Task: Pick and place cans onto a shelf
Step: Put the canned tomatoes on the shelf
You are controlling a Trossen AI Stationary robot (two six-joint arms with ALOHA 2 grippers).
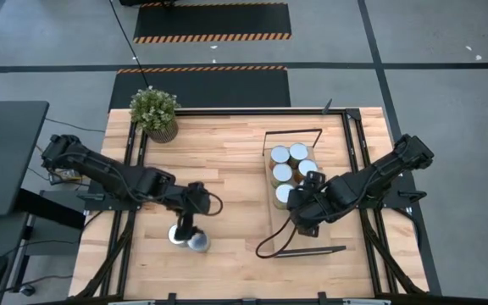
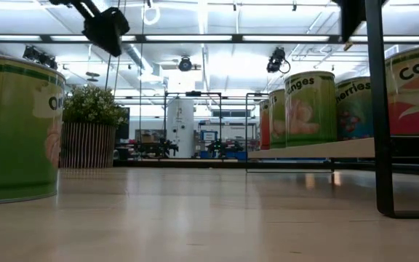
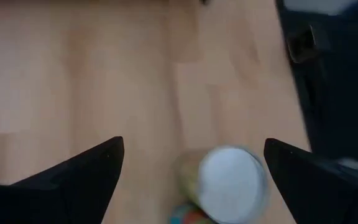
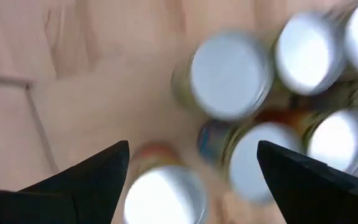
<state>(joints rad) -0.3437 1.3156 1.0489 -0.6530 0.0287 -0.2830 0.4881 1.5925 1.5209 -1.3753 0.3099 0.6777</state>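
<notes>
Silver-topped cylindrical cans [image 1: 290,166] cluster on the long light-wood shelf [image 1: 276,196] at the table's [image 1: 235,169] three o'clock, the right pincer [image 1: 297,222] spread above them. At seven o'clock, the left pincer [image 1: 185,230] hangs spread over two loose cans [image 1: 190,240].

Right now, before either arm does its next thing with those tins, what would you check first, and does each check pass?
1. Left gripper open above a loose can: ok.
2. That can upright on the table: ok.
3. Right gripper open, holding nothing: ok.
4. Cans on the shelf standing upright: ok.
5. Free space left on the shelf: ok.
6. Plant away from both arms: ok.
</notes>
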